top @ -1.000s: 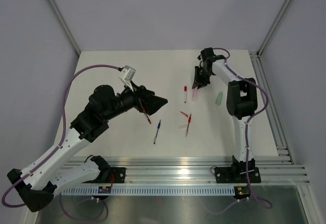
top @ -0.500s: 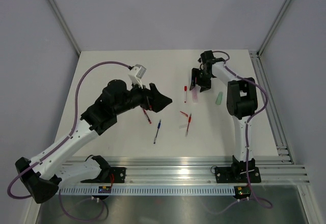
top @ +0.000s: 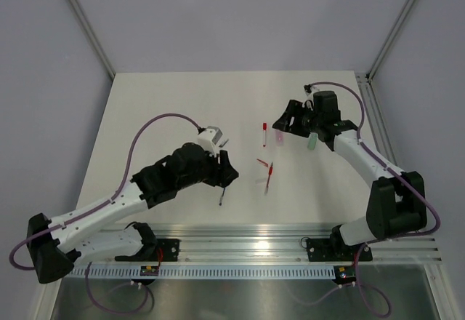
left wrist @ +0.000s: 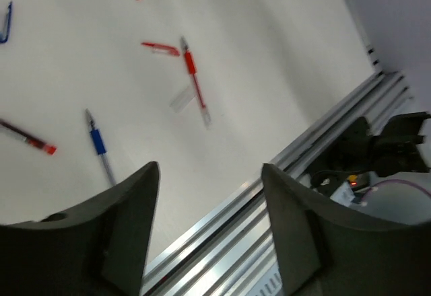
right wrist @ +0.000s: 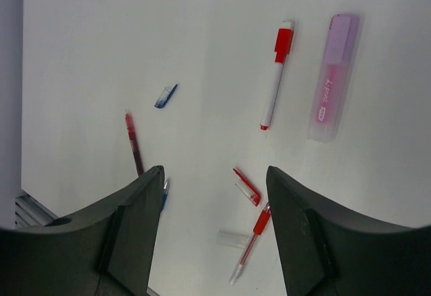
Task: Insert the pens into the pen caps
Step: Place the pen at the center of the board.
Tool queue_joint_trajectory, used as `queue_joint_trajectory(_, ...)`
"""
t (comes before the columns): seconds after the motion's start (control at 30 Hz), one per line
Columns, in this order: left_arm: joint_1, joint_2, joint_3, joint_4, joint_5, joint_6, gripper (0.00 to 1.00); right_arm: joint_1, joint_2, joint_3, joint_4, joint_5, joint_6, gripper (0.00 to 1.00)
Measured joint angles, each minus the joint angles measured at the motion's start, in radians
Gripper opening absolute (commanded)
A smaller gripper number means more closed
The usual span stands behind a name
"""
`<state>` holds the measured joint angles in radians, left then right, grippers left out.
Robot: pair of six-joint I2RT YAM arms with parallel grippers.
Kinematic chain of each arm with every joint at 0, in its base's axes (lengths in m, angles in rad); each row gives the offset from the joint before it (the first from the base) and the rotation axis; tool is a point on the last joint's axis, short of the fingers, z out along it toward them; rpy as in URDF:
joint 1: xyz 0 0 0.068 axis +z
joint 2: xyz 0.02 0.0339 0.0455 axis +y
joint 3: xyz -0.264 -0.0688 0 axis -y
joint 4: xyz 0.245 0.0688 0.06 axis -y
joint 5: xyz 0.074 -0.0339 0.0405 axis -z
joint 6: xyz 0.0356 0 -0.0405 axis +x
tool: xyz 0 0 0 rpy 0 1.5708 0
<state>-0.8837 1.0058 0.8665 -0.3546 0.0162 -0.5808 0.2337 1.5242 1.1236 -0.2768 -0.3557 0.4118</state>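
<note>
Several pens lie loose on the white table (top: 160, 109). A white marker with a red cap (right wrist: 277, 74) and a pink highlighter (right wrist: 330, 77) lie side by side, with a green highlighter (top: 312, 142) to their right. A red pen (right wrist: 250, 242) lies by a clear cap (right wrist: 232, 239) and a red cap (right wrist: 247, 186). Farther left are a blue pen (left wrist: 100, 149), a dark red pen (left wrist: 30, 136) and a blue cap (right wrist: 165, 96). My left gripper (top: 225, 174) hovers open well above the blue pen. My right gripper (top: 287, 120) hangs open above the marker and pink highlighter, holding nothing.
An aluminium rail (top: 254, 233) runs along the table's near edge, close to the left gripper. Purple cables (top: 160, 120) loop over both arms. Grey walls and frame posts (top: 83, 22) enclose the far and side edges.
My left arm has swung toward the near edge, over the blue pen, and its jaws have narrowed. My right gripper has opened and its arm has swung out to the right.
</note>
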Motion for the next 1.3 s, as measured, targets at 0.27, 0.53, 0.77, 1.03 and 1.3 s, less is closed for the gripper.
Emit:
queue_joint_trajectory(0.27, -0.164, 0.080, -0.160, -0.072, -0.297, -0.046, 0.33, 0.005, -0.193, -0.288, 0.146, -0.025, 0.065, 0.66)
queue_joint_trajectory(0.53, -0.236, 0.299, -0.151, -0.059, -0.425, -0.055, 0.33, 0.006, -0.245, -0.296, 0.230, -0.042, 0.088, 0.62)
queue_joint_trajectory(0.77, -0.236, 0.436, -0.126, -0.013, -0.475, -0.051, 0.34, 0.012, -0.245, -0.299, 0.250, -0.052, 0.093, 0.62)
queue_joint_trajectory(1.03, -0.236, 0.506, -0.126, 0.046, -0.477, -0.037, 0.35, 0.024, -0.240, -0.299, 0.254, -0.055, 0.093, 0.61)
queue_joint_trajectory(1.3, -0.235, 0.529, -0.127, 0.084, -0.477, -0.038, 0.34, 0.032, -0.238, -0.299, 0.257, -0.055, 0.093, 0.61)
